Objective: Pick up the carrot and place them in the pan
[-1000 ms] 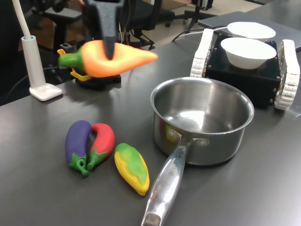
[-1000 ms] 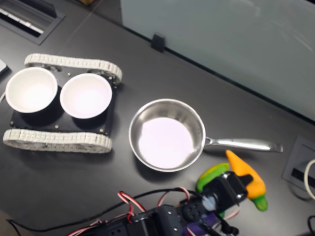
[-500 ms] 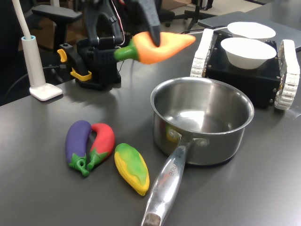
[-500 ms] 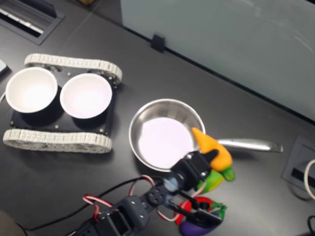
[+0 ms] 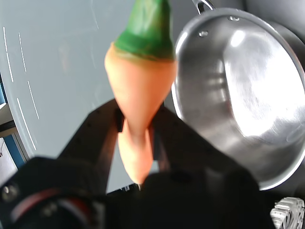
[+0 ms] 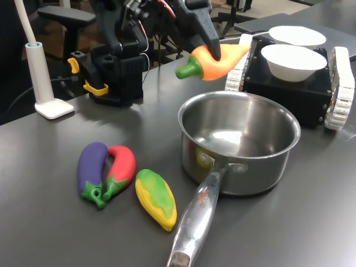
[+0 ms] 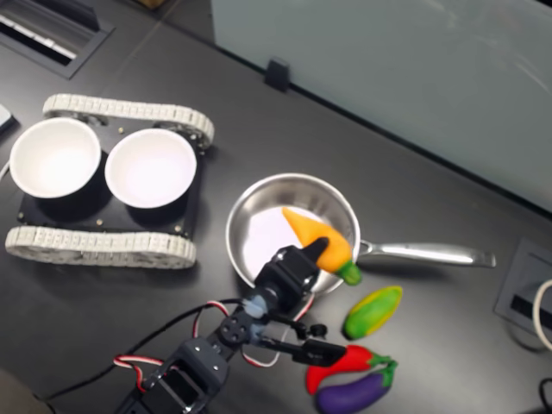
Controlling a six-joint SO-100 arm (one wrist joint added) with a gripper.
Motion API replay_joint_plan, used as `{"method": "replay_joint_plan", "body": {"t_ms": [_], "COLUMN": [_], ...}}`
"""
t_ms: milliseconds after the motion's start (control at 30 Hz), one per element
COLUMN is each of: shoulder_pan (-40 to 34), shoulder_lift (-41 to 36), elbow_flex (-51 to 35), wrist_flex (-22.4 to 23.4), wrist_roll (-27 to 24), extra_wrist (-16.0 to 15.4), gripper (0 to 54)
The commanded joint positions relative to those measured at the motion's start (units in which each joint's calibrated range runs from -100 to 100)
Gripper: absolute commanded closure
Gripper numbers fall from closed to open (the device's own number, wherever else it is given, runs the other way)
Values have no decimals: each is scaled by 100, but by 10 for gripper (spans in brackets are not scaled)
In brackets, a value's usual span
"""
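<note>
Gripper: the black gripper (image 6: 214, 51) is clamped on the carrot (image 6: 214, 62), its dark fingers (image 5: 102, 143) pressing the tapered orange body from both sides in the wrist view.
Carrot: it is held in the air, clear of the worktop (image 6: 50, 222). In the first exterior view it hangs above the far rim of the pan (image 6: 239, 142), green end toward the first exterior view's left. In the second exterior view the carrot (image 7: 319, 240) overlaps the pan's (image 7: 259, 285) side nearest the handle (image 7: 427, 254).
Pan: a shiny steel saucepan stands upright mid-worktop with nothing inside it; its long handle points toward the worktop's near edge in the first exterior view.
Other toys: a purple eggplant (image 6: 92, 167), a red pepper (image 6: 121, 167) and a yellow-green corn toy (image 6: 157, 197) lie together on the worktop beside the handle, on the first exterior view's left.
Bowls: two white bowls (image 6: 293, 61) sit on a black tracked base (image 6: 289, 89) behind the pan, near the worktop's far edge.
</note>
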Motion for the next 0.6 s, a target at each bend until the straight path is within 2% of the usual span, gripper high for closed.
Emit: {"method": "replay_joint_plan", "body": {"t_ms": [0,267,567], "shoulder_pan": [-412,-836,-1249], "shoulder_lift": [-396,-354,-67], "elbow_flex": [129,484,947], "wrist_flex": [-485,-655,-1124], "wrist_roll": [-44,-63,-10], "extra_wrist": [84,202,437], "gripper": [536,536,536]}}
